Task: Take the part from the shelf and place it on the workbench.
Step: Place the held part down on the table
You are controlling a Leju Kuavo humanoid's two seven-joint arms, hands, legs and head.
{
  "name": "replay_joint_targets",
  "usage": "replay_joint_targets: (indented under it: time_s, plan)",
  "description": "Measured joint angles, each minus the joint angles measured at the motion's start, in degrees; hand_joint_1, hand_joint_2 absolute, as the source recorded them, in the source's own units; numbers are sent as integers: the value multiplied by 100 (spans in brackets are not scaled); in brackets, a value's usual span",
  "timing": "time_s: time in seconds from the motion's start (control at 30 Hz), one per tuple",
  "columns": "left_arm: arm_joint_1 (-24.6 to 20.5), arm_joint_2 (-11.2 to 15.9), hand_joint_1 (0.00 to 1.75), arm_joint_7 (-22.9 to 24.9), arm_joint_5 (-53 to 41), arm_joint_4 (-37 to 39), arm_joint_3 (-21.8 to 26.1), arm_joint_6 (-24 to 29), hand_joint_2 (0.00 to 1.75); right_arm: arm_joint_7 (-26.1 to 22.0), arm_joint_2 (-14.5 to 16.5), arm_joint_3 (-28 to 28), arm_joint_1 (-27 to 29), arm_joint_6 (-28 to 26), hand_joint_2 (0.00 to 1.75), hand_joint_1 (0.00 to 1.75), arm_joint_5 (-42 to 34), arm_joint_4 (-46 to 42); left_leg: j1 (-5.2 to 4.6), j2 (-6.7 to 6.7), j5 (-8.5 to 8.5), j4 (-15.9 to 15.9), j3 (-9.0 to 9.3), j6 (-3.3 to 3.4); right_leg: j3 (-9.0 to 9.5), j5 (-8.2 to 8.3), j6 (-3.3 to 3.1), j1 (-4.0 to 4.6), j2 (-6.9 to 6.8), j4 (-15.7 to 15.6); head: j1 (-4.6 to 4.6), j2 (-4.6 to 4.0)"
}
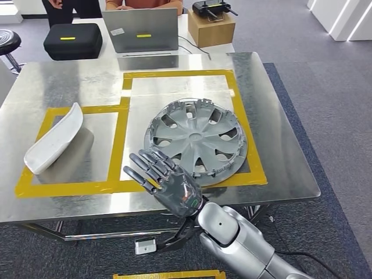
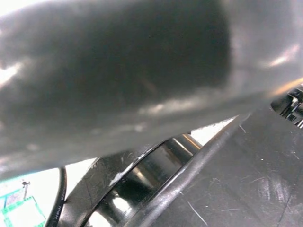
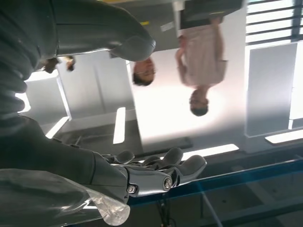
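head view: a steel workbench (image 1: pixel 272 145) marked with yellow tape outlines (image 1: pixel 117 139). a grey wheel cover (image 1: pixel 196 141), the task's part, lies flat inside the large taped rectangle, toward 3 o'clock of the bench centre. a white curved shell part (image 1: pixel 54 139) rests tilted in the smaller taped box at 9 o'clock. the right hand (image 1: pixel 164 180) hovers at 6 o'clock of the wheel cover, just beside its near rim, fingers extended and spread, grasping nothing. at 12 o'clock, beyond the bench, stand a laptop (image 1: pixel 141 32), a black case (image 1: pixel 72 40) and a cardboard box (image 1: pixel 211 28). right wrist view: the fingers (image 3: pixel 168 170) are straight and released; two people (image 3: pixel 201 56) stand in the background. left wrist view: blurred dark surfaces; the left hand's finger state cannot be told.
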Motion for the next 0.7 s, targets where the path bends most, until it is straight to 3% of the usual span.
replay_joint_targets:
  time_s: [0.17,0.7]
  plan:
    - [-11,4,0,-5,44,-3,-20,-20,0,-272,38,298,-114,37,175,0,-770,-45,2,0,1,-1,0,-1,0,0,-1,1,0,0,-1,0]
    - [-29,21,0,-105,136,-6,-21,-26,0,-128,34,621,-341,43,175,0,-870,-113,-7,-2,-5,10,-1,16,3,7,14,-7,-3,-10,-2,0]
